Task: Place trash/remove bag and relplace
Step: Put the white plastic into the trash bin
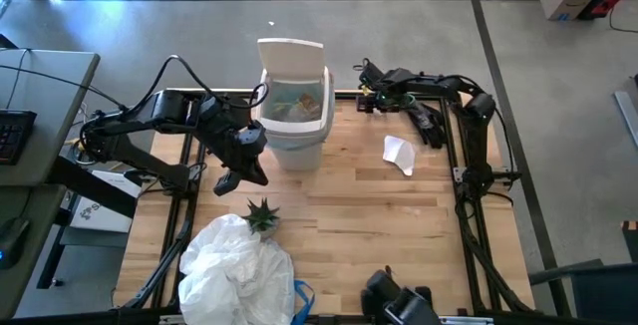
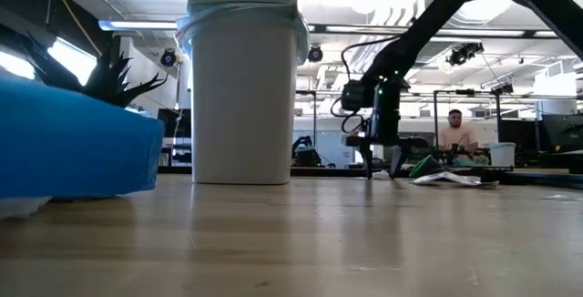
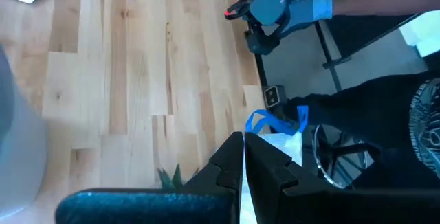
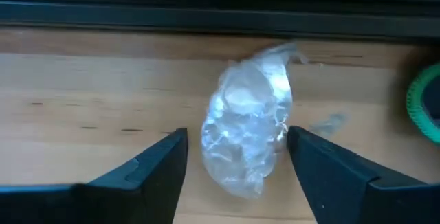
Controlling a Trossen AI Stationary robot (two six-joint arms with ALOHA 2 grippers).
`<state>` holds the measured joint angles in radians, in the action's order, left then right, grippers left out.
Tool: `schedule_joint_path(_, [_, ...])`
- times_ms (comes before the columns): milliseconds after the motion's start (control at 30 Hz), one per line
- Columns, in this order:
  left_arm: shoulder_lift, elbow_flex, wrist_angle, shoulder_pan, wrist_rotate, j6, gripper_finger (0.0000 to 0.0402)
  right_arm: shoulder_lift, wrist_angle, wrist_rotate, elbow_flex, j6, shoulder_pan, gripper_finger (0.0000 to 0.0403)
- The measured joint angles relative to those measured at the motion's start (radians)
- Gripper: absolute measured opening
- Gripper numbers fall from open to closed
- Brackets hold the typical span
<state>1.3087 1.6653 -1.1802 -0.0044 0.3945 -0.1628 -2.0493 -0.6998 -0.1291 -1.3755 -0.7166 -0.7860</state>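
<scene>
Your right gripper (image 4: 237, 159) stands spread around a clear wrapper (image 4: 249, 124) near the bench's far edge; left gripper (image 3: 244, 157) clenched, empty. No legible writing.

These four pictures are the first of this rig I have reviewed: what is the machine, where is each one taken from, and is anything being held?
Two dark robot arms work at a light wooden table. One picture looks straight down on it, one looks level across the tabletop, and one camera sits on each wrist.

A white plastic bin with a light-blue liner stands at the far side, its lid up and some trash already inside. Beside it the left gripper hangs shut and empty, above a small green spiky plant and a heap of white plastic bags.

The right gripper is down at the far right corner, fingers open on either side of a clear crinkled plastic wrapper lying on the wood, not gripping it. A white paper scrap lies nearby. A blue-gloved hand shows off the table edge.
</scene>
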Motion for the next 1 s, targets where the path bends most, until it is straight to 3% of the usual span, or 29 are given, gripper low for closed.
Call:
schedule_joint_path(133, [-0.001,0.0,-0.025,0.001,-0.018,0.01,0.0,-0.021,-0.046,0.0,-0.019,0.01,0.0,0.0195])
schedule_joint_path(300, [-0.005,0.0,-0.035,0.009,-0.022,0.034,0.0,-0.01,-0.086,-0.001,-0.014,0.05,0.01,0.0049])
schedule_joint_path(367, [-0.004,0.0,-0.035,0.014,-0.023,0.035,0.0,-0.002,-0.113,-0.014,-0.01,0.068,0.023,0.0014])
schedule_joint_path(633, [-0.017,0.0,-0.035,0.024,-0.031,0.038,0.0,0.077,-0.24,0.006,-0.006,0.063,0.143,0.0001])
schedule_joint_path(1000, [-0.085,0.0,-0.028,0.024,-0.116,0.037,0.0,0.412,-0.254,-0.024,-0.007,-0.15,0.455,0.0])
